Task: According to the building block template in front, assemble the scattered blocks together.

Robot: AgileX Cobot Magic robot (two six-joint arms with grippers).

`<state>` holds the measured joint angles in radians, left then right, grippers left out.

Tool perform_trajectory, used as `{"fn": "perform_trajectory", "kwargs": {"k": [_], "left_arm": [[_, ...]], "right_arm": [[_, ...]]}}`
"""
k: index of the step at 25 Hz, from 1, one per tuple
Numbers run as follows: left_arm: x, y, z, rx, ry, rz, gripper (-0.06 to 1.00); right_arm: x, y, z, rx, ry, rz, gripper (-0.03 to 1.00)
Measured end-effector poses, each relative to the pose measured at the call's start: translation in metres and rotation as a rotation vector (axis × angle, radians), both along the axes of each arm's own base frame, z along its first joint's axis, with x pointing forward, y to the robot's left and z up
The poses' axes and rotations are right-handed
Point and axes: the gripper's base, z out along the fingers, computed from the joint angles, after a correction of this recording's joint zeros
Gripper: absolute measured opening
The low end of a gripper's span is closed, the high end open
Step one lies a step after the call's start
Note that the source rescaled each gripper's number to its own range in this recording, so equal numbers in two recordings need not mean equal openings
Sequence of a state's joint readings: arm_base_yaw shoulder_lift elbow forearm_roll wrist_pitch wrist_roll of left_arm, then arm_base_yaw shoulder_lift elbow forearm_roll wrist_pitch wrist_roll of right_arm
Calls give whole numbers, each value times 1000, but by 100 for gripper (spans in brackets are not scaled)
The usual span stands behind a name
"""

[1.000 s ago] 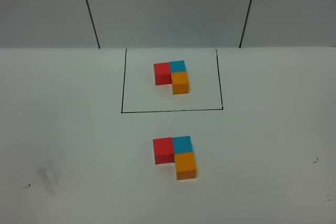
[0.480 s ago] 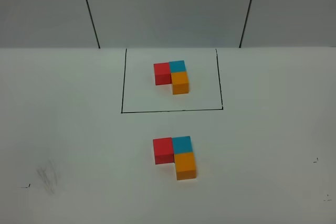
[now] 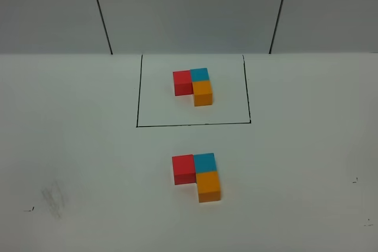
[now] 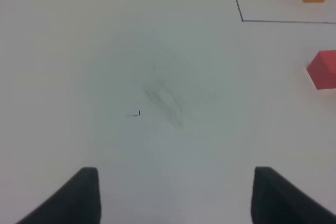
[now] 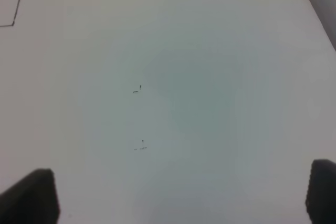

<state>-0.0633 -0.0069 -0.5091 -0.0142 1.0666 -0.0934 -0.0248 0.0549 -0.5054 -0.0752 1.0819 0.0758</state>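
From the high camera, the white table [image 3: 71, 146] carries two L-shaped clusters of cubes. The template [image 3: 194, 86] sits at the far side, inside a thin black frame [image 3: 137, 92]: a red cube and a blue cube side by side, with an orange cube in front of the blue one, all touching. Nearer the camera, outside the frame, lie the blocks [image 3: 197, 176] in the same L: red block [image 3: 183, 169] on the left, blue block [image 3: 205, 162] touching it on the right, orange block [image 3: 209, 186] touching the blue one on its near side. A grey smudge [image 3: 54, 198] marks the table at the near left. Neither arm shows in this view.

In the left wrist view, the left gripper [image 4: 176, 195] hangs over bare table with its two dark fingers spread wide and nothing between them. The smudge lies beyond it. A corner of the frame shows, with the template's red and orange cubes inside it, and the red block outside the frame at the picture's edge.

In the right wrist view, the right gripper [image 5: 184, 195] also has its fingers spread wide and holds nothing, over bare table with a few tiny dark marks [image 5: 137, 89]. One frame corner shows at the picture's edge.
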Motion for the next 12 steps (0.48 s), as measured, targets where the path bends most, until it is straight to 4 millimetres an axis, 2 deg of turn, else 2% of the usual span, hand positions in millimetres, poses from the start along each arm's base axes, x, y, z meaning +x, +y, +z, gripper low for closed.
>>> {"fn": "perform_trajectory", "kwargs": {"k": [5, 12], "left_arm": [[0, 0, 0, 0, 0, 0, 96], [0, 0, 0, 0, 0, 0, 96]], "right_arm": [[0, 0, 0, -45, 3, 32, 78], [0, 1, 0, -52, 2, 47, 46]]}}
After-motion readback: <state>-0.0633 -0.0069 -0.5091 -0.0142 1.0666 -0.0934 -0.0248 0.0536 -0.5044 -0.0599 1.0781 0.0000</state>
